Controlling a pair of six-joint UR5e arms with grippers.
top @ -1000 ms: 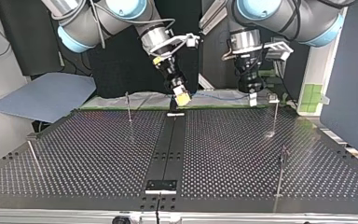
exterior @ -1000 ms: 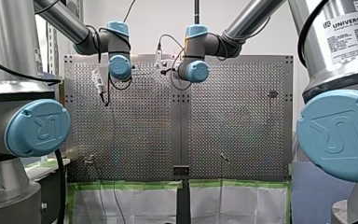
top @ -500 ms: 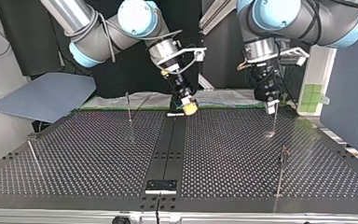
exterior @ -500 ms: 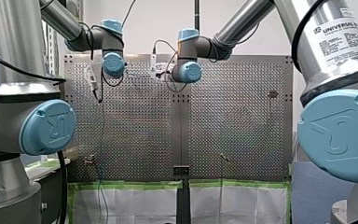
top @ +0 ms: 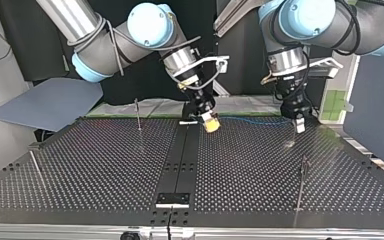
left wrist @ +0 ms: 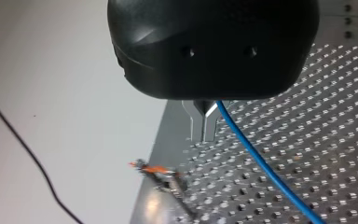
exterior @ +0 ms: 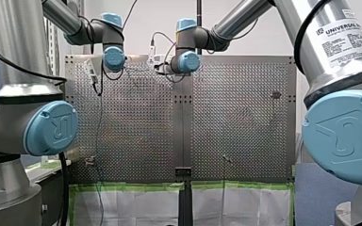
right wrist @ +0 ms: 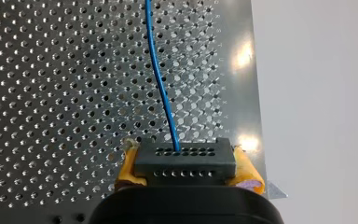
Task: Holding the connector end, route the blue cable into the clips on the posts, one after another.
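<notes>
In the top view, two thin posts [top: 300, 186] stand near the closest edge of the perforated table [top: 105, 165], one at each side. A third stands further back at the view's left.

At the far edge, the blue cable [top: 255, 120] stretches between the two grippers. Its long axis lies side to side across the view, about level and just above the table.

Its connector end points to the view's left, into my right gripper [top: 211, 123]. The yellow pads [right wrist: 129, 168] of that gripper are clamped on the dark connector [right wrist: 185, 161], and the cable runs straight ahead from the connector's face with a slight bend.

At the view's right is my left gripper [top: 299, 125]. Its metal fingers [left wrist: 196, 123] are drawn together to a thin slit, and the cable leaves at their root, slanting away over the holes.
</notes>
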